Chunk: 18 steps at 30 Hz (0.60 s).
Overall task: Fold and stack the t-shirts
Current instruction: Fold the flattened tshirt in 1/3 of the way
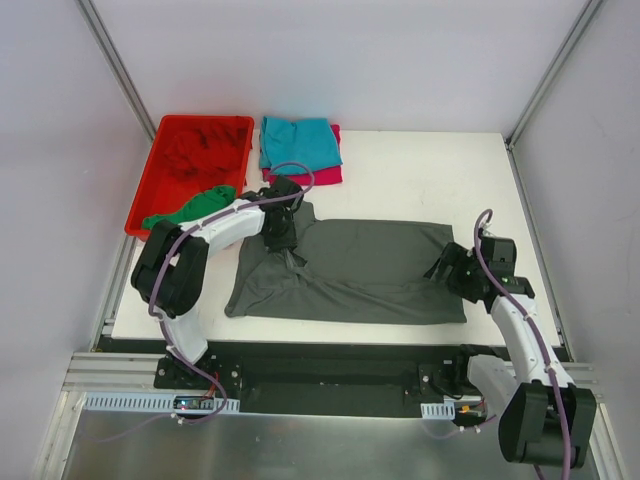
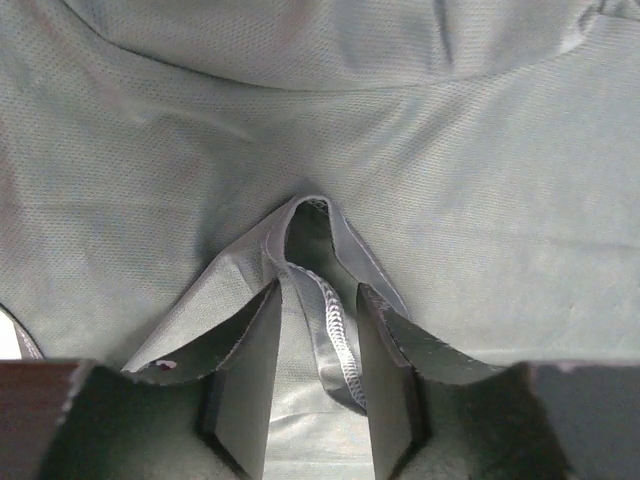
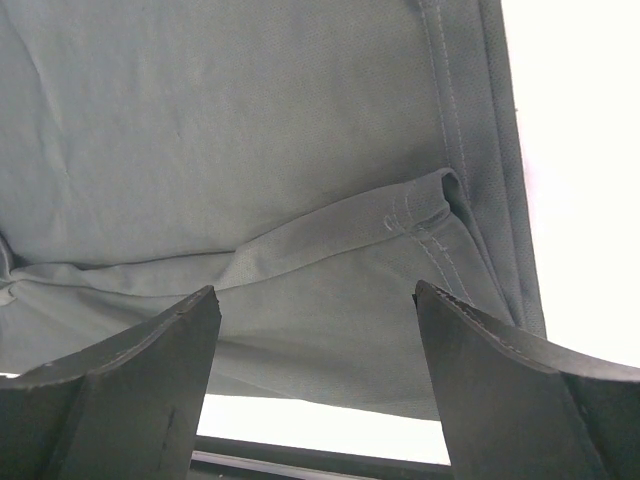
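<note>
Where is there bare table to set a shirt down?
The table is bare at back right, between the teal t-shirt, the dark grey t-shirt and the right edge. Back left is crowded: red bin, left claw.

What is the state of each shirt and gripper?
Grey shirt: spread flat, left part bunched.
Teal shirt: folded, top of stack.
Magenta shirt: folded, under teal.
Green shirt: crumpled, over the bin's rim.
Red shirt: crumpled, in the bin.
Left gripper: slightly open, grey hem between.
Right gripper: wide open over grey shirt's edge.
</note>
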Each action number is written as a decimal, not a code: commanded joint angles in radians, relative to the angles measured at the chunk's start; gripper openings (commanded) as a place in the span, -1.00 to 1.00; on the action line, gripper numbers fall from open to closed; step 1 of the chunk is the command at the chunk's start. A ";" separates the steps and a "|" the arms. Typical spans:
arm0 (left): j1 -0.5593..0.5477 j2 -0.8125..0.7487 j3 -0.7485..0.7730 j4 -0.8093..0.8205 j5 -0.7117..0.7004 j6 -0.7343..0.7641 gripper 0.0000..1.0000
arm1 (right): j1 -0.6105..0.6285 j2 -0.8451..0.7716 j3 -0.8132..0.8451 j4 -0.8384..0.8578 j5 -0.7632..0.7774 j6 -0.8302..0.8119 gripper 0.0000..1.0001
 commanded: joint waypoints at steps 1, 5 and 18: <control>-0.006 0.010 0.036 -0.048 -0.018 0.021 -0.20 | 0.034 -0.013 0.027 0.025 -0.010 -0.034 0.63; 0.001 -0.085 -0.025 -0.045 -0.087 0.001 0.65 | 0.212 -0.029 0.053 0.043 0.036 -0.098 0.63; 0.053 -0.757 -0.492 0.033 -0.026 -0.182 0.98 | 0.905 0.514 0.388 0.379 0.087 -0.409 0.63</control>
